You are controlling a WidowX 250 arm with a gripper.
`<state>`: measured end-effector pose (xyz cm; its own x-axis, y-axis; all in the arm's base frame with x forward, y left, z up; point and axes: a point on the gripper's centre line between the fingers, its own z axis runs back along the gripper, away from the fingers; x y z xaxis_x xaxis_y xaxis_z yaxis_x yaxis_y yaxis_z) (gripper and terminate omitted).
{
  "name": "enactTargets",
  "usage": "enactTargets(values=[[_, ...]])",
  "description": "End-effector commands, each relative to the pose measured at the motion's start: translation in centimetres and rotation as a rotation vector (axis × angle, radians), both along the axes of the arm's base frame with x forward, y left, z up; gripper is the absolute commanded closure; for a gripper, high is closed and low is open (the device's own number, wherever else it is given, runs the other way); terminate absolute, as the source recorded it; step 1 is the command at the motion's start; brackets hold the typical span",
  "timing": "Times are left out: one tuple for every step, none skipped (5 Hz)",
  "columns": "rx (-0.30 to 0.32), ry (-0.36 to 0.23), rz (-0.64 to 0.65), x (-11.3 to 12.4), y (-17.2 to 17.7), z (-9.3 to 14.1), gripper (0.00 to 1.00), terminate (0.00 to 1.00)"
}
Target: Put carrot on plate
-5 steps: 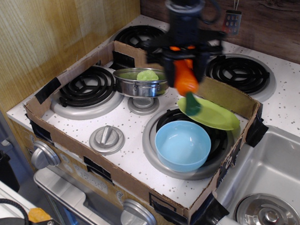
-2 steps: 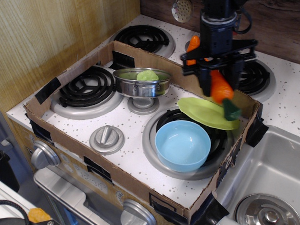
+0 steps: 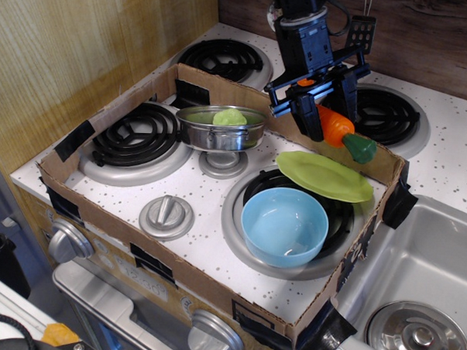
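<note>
My gripper [image 3: 323, 115] hangs over the back of the cardboard tray and is shut on the carrot [image 3: 335, 127]. The carrot is orange with a dark green stem end [image 3: 360, 149] pointing down to the right. It is held in the air, tilted, just above and behind the far edge of the lime-green plate [image 3: 323, 176]. The plate rests tilted on the front right burner, just behind the light blue bowl [image 3: 284, 225]. Nothing lies on the plate.
A metal pot [image 3: 218, 128] with a green item inside stands left of the plate. A cardboard wall [image 3: 374, 159] surrounds the stove area. A sink [image 3: 422, 284] with a metal lid lies to the right. Black coil burners sit behind and at the left.
The gripper with the carrot swung right over the plate, then pulled back and up toward the rear. The carrot now tilts more level, behind the plate's far edge.
</note>
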<state>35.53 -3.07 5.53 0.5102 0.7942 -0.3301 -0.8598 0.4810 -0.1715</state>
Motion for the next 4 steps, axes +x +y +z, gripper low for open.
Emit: enactTargets(values=[[0.013,-0.036,0.067,-1.5,-1.3,1.7,1.00,0.00],[0.011,-0.043,0.080,-2.0,-2.1,1.6,1.00,0.00],[0.159,-0.136,0.070,-1.9,-2.8,1.5,1.00,0.00],[0.280,-0.188,0.051,-2.0,-3.3,1.6,0.00,0.00]])
